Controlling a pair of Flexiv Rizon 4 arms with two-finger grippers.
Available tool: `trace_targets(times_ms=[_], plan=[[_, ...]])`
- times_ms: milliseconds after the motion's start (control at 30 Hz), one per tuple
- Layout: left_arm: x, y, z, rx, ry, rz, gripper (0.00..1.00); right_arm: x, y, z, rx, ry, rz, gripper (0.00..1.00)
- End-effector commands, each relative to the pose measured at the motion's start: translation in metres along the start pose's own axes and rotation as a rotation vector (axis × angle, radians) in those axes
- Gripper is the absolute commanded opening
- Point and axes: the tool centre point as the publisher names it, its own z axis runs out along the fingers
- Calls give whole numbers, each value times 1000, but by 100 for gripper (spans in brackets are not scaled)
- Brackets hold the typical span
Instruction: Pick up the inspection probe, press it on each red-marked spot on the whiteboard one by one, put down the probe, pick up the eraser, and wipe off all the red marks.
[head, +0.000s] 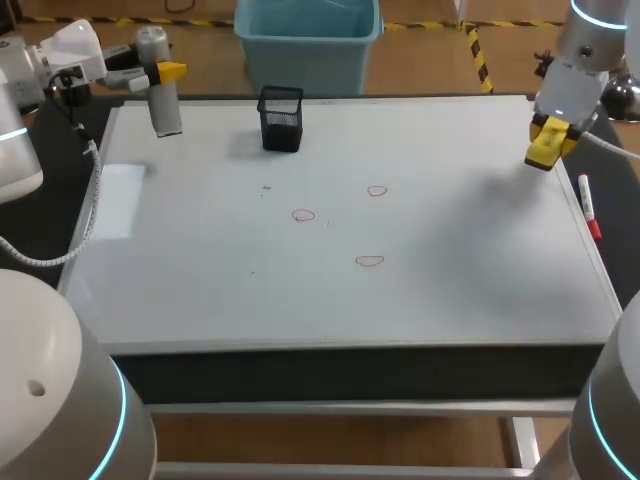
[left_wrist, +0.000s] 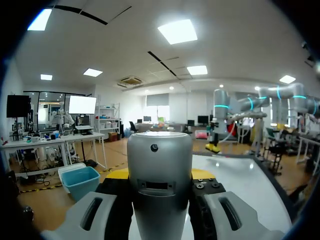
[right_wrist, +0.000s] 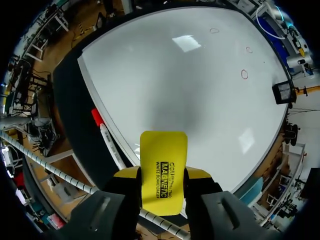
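while left pincer (head: 165, 72) grips probe (left_wrist: 160, 170), eraser (right_wrist: 163, 170) hovers.

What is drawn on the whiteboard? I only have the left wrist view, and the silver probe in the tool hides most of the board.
Observer: The head view shows three small red marks near the middle of the whiteboard, none wiped.
Operator: Is the probe on any of them?
Observer: No. The probe stands upright in the left tool at the board's far left corner, well apart from the marks.
Operator: Where is the eraser?
Observer: The right tool is shut on the yellow eraser, held above the board's far right corner.
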Motion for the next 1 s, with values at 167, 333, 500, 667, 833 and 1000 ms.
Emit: trace_targets(times_ms=[167,333,500,667,833,1000], plan=[[1,-1,0,1,-3,1,0,2,0,-2,2,0,-3,0],[1,-1,0,1,-3,1,0,2,0,-2,2,0,-3,0],[1,-1,0,1,-3,1,0,2,0,-2,2,0,-3,0],[1,-1,0,1,-3,1,0,2,0,-2,2,0,-3,0],[18,-8,9,12,6,8,0,2,0,-2,2,0,-3,0],[50,-12,21,19,61,8,0,2,0,-2,2,0,-3,0]])
